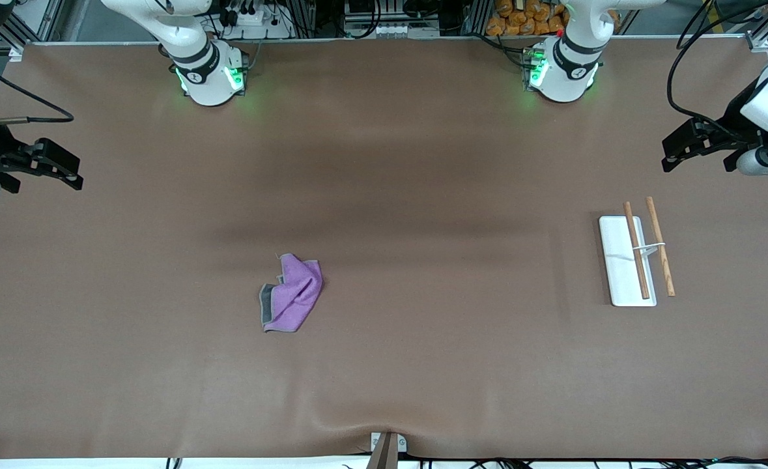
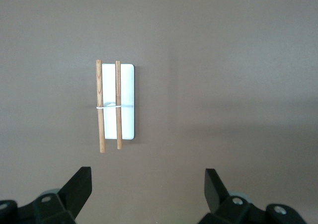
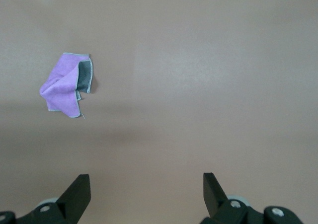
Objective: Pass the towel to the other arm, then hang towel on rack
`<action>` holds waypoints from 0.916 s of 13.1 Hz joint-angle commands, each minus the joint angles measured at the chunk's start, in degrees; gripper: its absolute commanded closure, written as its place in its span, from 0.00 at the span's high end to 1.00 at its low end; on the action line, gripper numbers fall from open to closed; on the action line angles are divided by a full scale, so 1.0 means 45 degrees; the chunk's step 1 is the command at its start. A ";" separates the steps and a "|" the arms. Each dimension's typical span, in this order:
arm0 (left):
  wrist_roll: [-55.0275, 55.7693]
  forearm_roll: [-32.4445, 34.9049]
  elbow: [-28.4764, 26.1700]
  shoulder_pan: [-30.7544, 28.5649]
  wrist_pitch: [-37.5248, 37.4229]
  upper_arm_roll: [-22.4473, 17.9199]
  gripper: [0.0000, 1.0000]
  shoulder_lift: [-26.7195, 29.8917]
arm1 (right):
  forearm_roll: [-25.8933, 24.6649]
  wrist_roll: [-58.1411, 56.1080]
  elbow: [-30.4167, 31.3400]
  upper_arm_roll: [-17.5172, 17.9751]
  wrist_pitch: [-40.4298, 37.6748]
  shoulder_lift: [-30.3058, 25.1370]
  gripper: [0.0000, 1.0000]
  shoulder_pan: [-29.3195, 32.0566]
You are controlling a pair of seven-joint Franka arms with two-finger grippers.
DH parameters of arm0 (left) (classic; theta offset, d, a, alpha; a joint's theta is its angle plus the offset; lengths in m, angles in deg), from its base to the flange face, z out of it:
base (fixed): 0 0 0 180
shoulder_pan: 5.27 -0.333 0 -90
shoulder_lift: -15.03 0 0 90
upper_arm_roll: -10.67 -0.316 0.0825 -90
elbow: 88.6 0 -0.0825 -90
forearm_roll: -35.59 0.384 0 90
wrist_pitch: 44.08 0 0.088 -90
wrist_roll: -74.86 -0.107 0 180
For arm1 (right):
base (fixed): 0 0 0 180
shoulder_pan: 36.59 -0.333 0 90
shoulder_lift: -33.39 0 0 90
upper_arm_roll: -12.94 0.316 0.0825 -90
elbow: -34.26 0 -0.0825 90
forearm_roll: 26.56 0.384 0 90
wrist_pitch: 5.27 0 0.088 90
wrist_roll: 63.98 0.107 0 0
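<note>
The towel lies crumpled, well apart from the rack; our left gripper and right gripper, both spread, risk pinching only a loose fold.

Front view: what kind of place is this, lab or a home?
Most likely a robotics lab test bench: two Franka bases bolted along a brown mat-covered table, aluminium framing and loose cabling at its edge, and only staged props, a purple towel and a small rack.

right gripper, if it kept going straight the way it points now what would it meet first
Most likely bare table. The right gripper hangs open and empty, and nothing lies in line with the gap between its fingers; the towel lies crumpled well off to one side. Depth is hard to judge.
</note>
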 commanded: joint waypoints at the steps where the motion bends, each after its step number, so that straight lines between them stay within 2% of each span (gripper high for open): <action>1: 0.0045 0.0307 0.0328 0.0213 -0.0263 -0.0121 1.00 -0.0091 | -0.0063 0.0044 -0.0292 0.0091 -0.0183 0.0159 1.00 0.0117; 5: -0.0033 0.0327 0.0328 0.0213 -0.0263 -0.0140 1.00 -0.0091 | -0.0082 0.0044 -0.0254 0.0091 -0.0164 0.0159 1.00 0.0079; 12: 0.0142 0.0288 0.0211 0.0213 -0.0536 -0.0140 1.00 -0.0013 | -0.0278 -0.0112 -0.0254 0.0052 0.0441 0.1075 1.00 0.0157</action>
